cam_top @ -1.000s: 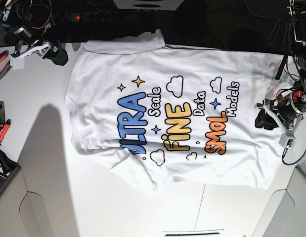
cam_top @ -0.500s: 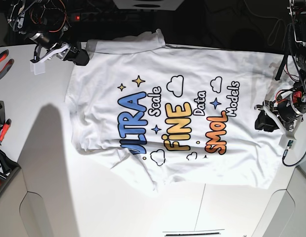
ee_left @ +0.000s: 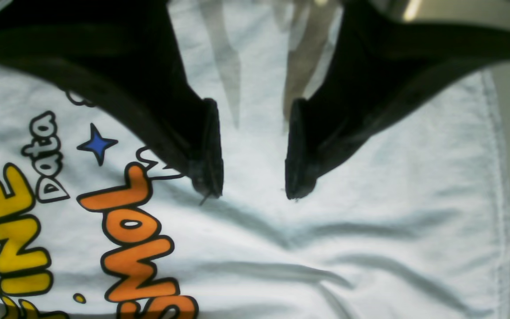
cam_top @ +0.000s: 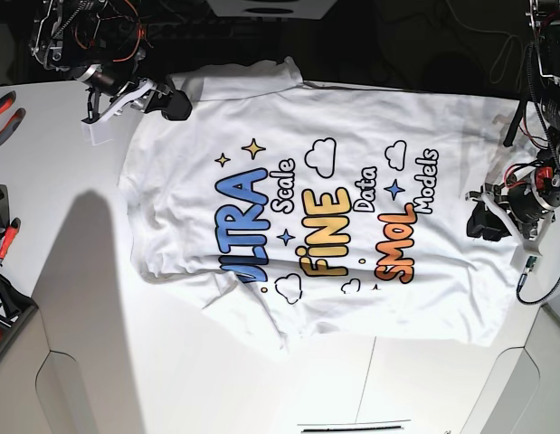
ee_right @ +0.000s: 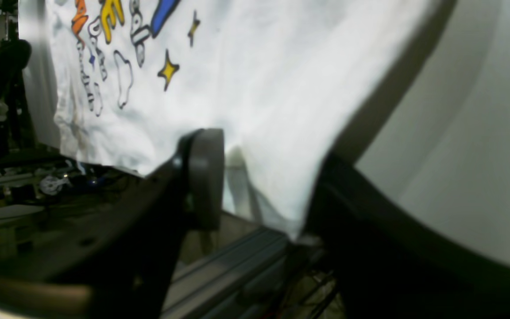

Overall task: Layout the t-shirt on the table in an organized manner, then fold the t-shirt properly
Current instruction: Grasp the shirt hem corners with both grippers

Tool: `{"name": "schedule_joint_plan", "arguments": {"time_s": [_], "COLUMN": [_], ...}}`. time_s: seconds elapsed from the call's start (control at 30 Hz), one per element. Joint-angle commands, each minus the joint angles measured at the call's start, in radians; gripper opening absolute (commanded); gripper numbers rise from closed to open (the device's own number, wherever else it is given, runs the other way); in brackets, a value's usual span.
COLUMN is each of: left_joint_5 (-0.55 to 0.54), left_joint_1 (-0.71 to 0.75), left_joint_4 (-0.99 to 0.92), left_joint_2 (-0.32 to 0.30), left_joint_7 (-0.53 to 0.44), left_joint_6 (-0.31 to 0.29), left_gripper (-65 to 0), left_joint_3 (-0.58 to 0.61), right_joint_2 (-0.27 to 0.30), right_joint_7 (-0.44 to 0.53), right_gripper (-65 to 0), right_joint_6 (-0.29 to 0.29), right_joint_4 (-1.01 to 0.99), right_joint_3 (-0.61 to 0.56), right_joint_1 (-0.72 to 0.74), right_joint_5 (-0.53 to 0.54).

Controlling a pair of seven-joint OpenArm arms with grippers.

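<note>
Left gripper hovers parted over the white cotton t-shirt with its colourful print, holding nothing. Right gripper, blurred, stands apart at the shirt's upper sleeve corner; whether it touches cloth is unclear. One sleeve overhangs the white table into the dark background. Since earlier, the right arm has moved toward that sleeve.

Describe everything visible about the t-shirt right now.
The t-shirt is white, soft-looking cotton with short sleeves, lying print-up and mostly spread on the table. Its print reads ULTRA Scale, FINE Data, SMOL Models in blue, yellow and orange, with clouds and stars. Wrinkles run near the hem; one edge is bunched and folded under. The open left gripper hovers over the cloth near the hem, and the open right gripper straddles a far corner.
</note>
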Motion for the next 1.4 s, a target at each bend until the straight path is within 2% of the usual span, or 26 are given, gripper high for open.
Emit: {"name": "schedule_joint_plan", "arguments": {"time_s": [0.0, 0.07, 0.1, 0.17, 0.23, 0.4, 0.57, 0.7, 0.83, 1.03, 1.37], "left_joint_5": [0.002, 0.064, 0.105, 0.148, 0.15, 0.074, -0.104, -0.233, -0.258, -0.258, -0.267], "left_joint_1": [-0.016, -0.016, -0.015, -0.015, -0.01, 0.019, 0.02, 0.029, 0.081, 0.145, 0.151], "left_joint_4": [0.016, 0.016, 0.015, 0.014, 0.013, -0.091, -0.357, -0.512, -0.531, -0.531, -0.53], "left_joint_2": [-0.02, -0.02, -0.02, -0.021, -0.02, -0.024, -0.068, -0.107, -0.129, -0.147, -0.089], "left_joint_7": [-0.035, -0.07, -0.093, -0.112, -0.111, -0.107, -0.027, 0.062, 0.052, -0.013, 0.06], "left_joint_6": [-0.007, -0.002, 0.021, 0.061, 0.065, 0.074, -0.059, -0.184, -0.184, -0.184, -0.184], "left_gripper": [-37.9, -37.9, -37.9, -37.9, -37.9, -37.9, -37.8, -32.7, -32.7, -32.7, -32.7], "left_joint_3": [-0.011, -0.026, -0.043, -0.095, -0.168, -0.365, -0.484, -0.493, -0.493, -0.503, -0.503], "right_joint_2": [0.005, 0.005, 0.005, 0.005, 0.006, 0.005, 0.005, 0.005, 0.005, 0.005, 0.005], "right_joint_7": [-0.008, -0.007, -0.007, -0.004, 0.008, 0.011, 0.011, 0.011, 0.011, 0.011, 0.011], "right_gripper": [-45.0, -60.1, -65.0, -65.0, -65.0, -65.0, -65.0, -65.0, -65.0, -65.0, -65.0], "right_joint_6": [0.001, 0.0, -0.001, -0.001, -0.001, -0.001, -0.001, -0.001, -0.001, -0.001, -0.001], "right_joint_4": [0.011, 0.011, 0.011, 0.011, 0.011, 0.011, 0.011, 0.011, 0.011, 0.011, 0.011], "right_joint_3": [0.0, 0.0, 0.0, 0.0, 0.0, 0.0, 0.0, 0.0, 0.0, 0.0, 0.0], "right_joint_1": [-0.003, -0.003, -0.003, -0.003, -0.003, 0.003, 0.009, 0.019, 0.018, 0.018, 0.018], "right_joint_5": [-0.019, -0.034, -0.041, -0.059, -0.063, -0.063, -0.063, -0.061, -0.062, -0.062, -0.062]}}
